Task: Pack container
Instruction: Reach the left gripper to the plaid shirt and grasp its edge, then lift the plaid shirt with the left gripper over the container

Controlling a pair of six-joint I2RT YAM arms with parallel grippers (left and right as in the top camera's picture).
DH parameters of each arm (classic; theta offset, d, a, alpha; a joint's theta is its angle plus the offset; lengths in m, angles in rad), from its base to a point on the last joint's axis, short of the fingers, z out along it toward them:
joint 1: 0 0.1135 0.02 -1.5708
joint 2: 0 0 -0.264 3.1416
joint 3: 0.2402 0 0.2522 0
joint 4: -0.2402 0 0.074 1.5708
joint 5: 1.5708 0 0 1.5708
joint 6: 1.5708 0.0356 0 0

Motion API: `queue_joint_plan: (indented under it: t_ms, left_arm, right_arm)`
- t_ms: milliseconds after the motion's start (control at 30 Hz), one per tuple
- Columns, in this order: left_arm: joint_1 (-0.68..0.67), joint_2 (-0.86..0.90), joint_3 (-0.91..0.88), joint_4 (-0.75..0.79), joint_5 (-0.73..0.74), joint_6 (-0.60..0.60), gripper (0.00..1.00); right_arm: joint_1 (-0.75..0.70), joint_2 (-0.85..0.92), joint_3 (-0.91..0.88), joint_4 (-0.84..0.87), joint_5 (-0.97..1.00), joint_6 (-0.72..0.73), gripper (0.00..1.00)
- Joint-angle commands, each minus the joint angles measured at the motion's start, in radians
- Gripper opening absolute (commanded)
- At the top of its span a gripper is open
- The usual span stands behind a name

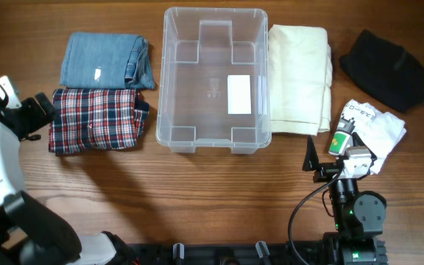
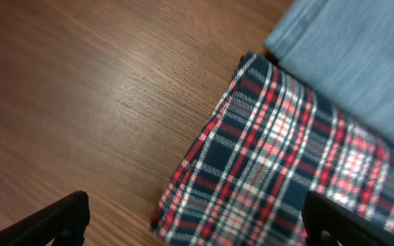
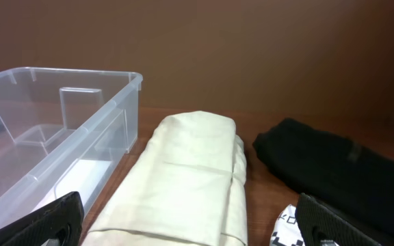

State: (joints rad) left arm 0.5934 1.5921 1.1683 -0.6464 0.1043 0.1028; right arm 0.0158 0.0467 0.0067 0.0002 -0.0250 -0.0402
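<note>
two-arm packing scene, read from the robot's side outward, every position given relative to the container [image 1: 163, 81]. nearest, the left gripper [image 2: 200, 222] hangs to the left of the container, its jaws spread wide with nothing between them, over the edge of a folded plaid shirt [image 2: 279, 171] that lies farthest from the container. the right gripper [image 3: 193, 222], to the right of the container and nearer the robot than it, is likewise fully parted and holds nothing; a white printed garment [image 1: 374, 129] lies just beside it. the container sits upright on the wooden table [image 1: 197, 199] between the two arms, with no clothing in it; only its white label [image 1: 239, 94] shows at the base. close along its right wall lies a folded cream cloth [image 1: 299, 73]; whether they touch cannot be told. farther out, left of the container, is folded denim [image 1: 101, 59]; to the far right, well apart, a black garment [image 1: 385, 70]. judged step: taking the plaid shirt as the first item. to do it well, the left gripper should lower onto the folded edge rather than the flat middle, close across all layers so the fold does not open, lift until the hanging cloth clears the thick rim, then lay it flat against one end of the base, leaving room for the other pieces
</note>
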Motion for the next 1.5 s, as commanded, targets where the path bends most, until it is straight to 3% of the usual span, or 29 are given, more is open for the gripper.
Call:
queue_joint_plan:
  t_ms: [0,133,700,1000,1033,1100,1233,1467]
  left_arm:
    - [0.005,0.062,0.019,0.014,0.089,0.179,1.0]
    - [0.005,0.132,0.019,0.02,0.195,0.239,1.0]
    - [0.013,0.419,0.019,0.105,0.222,0.26,0.98]
    - [0.013,0.43,0.019,0.085,0.252,0.26,0.58]
    - [0.013,0.43,0.019,0.082,0.256,0.26,0.48]
    - [0.013,0.43,0.019,0.082,0.3,0.259,0.15]
    - [0.013,0.43,0.019,0.082,0.406,0.256,0.04]
    - [0.013,0.425,0.019,0.072,0.51,0.248,0.04]
  right_arm:
    - [-0.004,-0.004,-0.001,0.005,0.009,-0.012,1.0]
    - [-0.004,-0.004,-0.001,0.005,0.009,-0.012,1.0]
    - [-0.004,-0.004,-0.001,0.005,0.009,-0.012,1.0]
    - [-0.004,-0.004,-0.001,0.005,0.009,-0.012,1.0]
    - [-0.004,-0.004,-0.001,0.005,0.009,-0.012,1.0]
    - [-0.004,-0.004,-0.001,0.005,0.009,-0.012,1.0]
    - [-0.004,-0.004,-0.001,0.005,0.009,-0.012,1.0]
    - [-0.004,-0.004,-0.001,0.005,0.009,-0.012,1.0]
